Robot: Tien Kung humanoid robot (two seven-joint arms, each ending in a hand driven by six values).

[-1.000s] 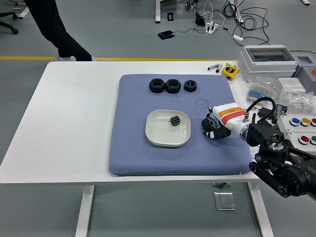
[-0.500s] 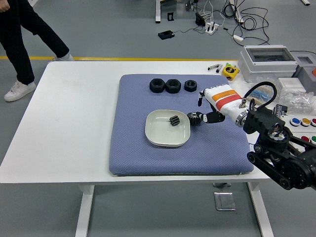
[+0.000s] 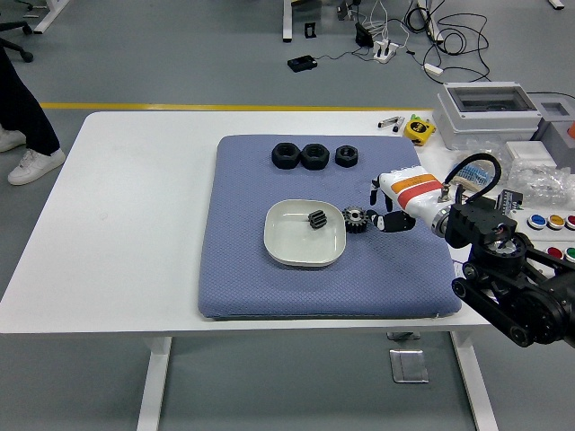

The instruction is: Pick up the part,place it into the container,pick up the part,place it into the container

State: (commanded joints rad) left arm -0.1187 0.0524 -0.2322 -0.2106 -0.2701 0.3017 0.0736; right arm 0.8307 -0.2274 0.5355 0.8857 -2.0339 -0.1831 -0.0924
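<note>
A white bowl (image 3: 280, 255) sits mid-mat on the blue mat (image 3: 243, 283), and one small black gear (image 3: 316, 219) lies inside it. A second black gear (image 3: 354, 218) is right at the bowl's right rim, just outside it. My right hand (image 3: 371, 220), black fingers under a white and orange wrist cover, reaches in from the right. It is open, with only the thumb tip by the gear's right side. This gear rests on the mat. The left arm does not show.
Three black nuts (image 3: 314, 155) line the mat's far edge. Right of the mat are a yellow tape measure (image 3: 418, 128), a grey box (image 3: 490, 112) and a button panel (image 3: 550, 235). A person's leg and shoe (image 3: 20, 135) show at the far left.
My right hand carried the gear left from the mat's right part to the bowl's rim, then the wrist drew back slightly right and down. The person walked off to the left.
</note>
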